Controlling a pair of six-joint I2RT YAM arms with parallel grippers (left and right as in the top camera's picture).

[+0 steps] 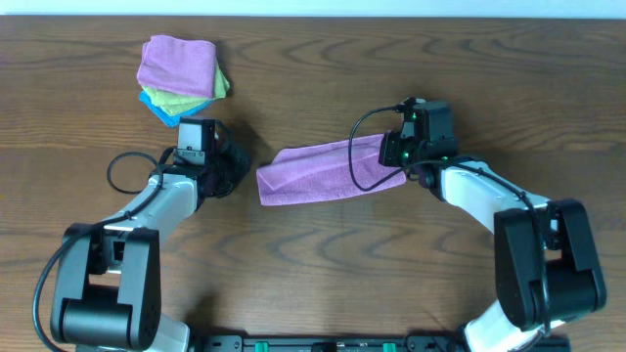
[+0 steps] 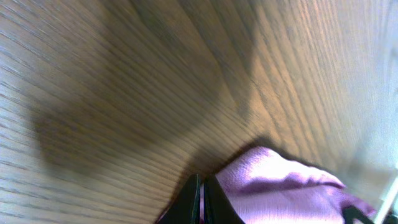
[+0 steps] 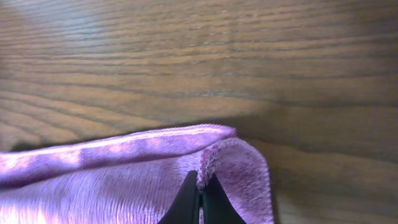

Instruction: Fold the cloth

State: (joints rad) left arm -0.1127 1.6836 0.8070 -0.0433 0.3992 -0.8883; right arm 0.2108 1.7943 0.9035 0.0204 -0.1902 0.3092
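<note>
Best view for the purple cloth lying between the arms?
Overhead: the whole purple cloth shows, end to end. Left wrist catches only one blurred end; right wrist only a hemmed corner, close up.

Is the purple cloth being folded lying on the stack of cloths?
No, the purple cloth lies mid-table, apart from the stack at upper left.

The white-and-black left arm (image 1: 164, 200) is held bent and low, with the jaws of its black two-finger left gripper (image 2: 202, 200) pressed together. The white-and-black right arm (image 1: 476, 192) is angled inward, and the jaws of its black right gripper (image 3: 201, 198) are closed on the hem of the purple terry cloth (image 3: 124, 180).
</note>
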